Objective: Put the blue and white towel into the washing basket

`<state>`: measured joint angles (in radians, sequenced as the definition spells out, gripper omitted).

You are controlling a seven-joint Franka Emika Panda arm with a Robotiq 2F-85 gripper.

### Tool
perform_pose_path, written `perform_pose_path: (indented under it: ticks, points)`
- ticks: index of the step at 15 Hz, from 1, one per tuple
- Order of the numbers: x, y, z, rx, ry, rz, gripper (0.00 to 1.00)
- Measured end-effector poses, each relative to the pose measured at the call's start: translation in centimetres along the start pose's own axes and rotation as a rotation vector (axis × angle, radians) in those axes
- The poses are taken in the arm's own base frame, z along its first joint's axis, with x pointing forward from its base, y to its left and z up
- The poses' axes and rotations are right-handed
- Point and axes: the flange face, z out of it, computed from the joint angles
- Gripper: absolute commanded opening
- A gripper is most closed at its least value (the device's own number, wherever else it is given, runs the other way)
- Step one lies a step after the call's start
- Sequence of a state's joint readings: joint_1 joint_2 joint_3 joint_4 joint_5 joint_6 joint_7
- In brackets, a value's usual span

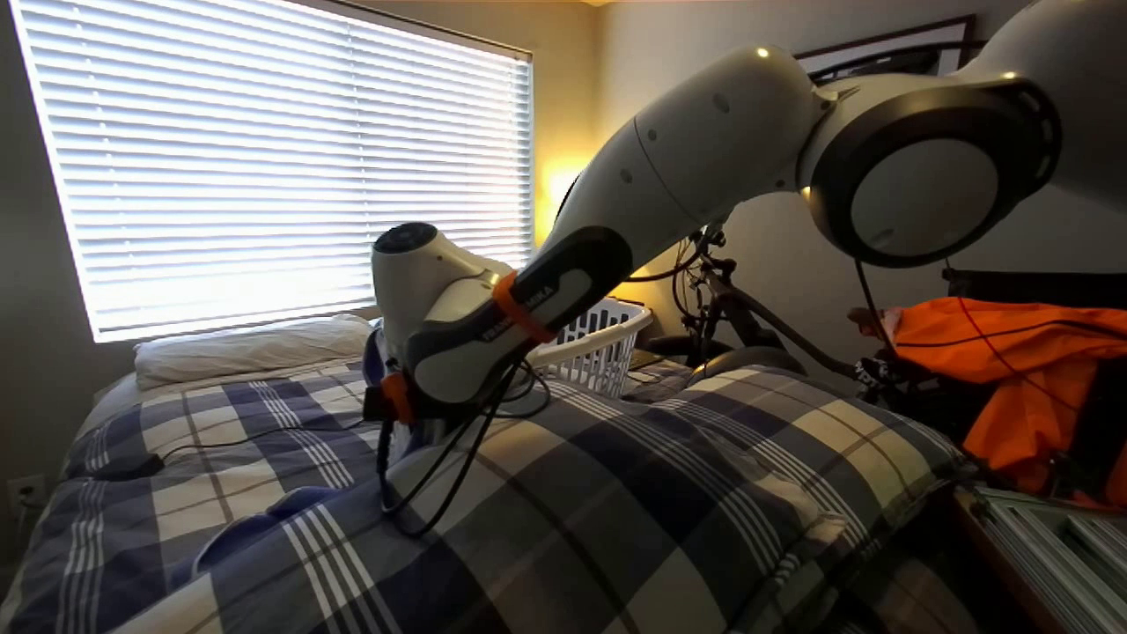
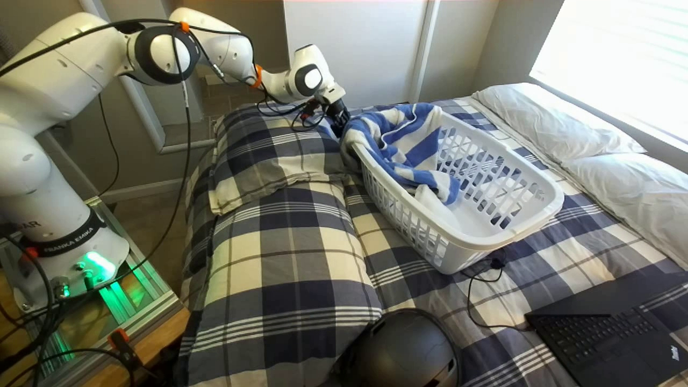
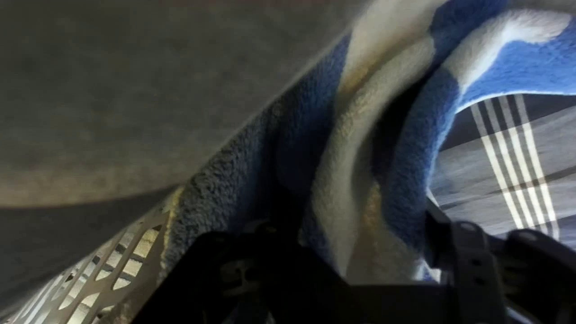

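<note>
- In an exterior view, centre: towel [image 2: 416, 142] drapes over the upper-left rim of the basket [image 2: 518, 230], partly inside.
- Gripper [image 2: 339, 119], upper centre: jaws straddle cloth; cannot tell if pinched.
- Best: grip firmly, lift, lower inward.

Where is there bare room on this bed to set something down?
Free: the duvet bordered by helmet, laptop and cable; also inside the basket, toward the laptop. Crowded: the basket's opposite end, with towel draped over it and pincer alongside.
</note>
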<state>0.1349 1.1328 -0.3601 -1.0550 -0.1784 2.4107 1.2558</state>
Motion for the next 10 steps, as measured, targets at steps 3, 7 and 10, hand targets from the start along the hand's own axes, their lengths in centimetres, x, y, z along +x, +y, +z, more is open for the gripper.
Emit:
perform_pose_path:
  ticks: [3,7,10]
  points:
    - [0.4,-0.1,-0.2,-0.017,0.008,0.006,0.18]
    - [1.1,-0.4,-1.5,-0.045,0.0,0.011,0.02]
    - [2.1,-0.9,-4.0,-0.029,-0.009,0.001,0.04]
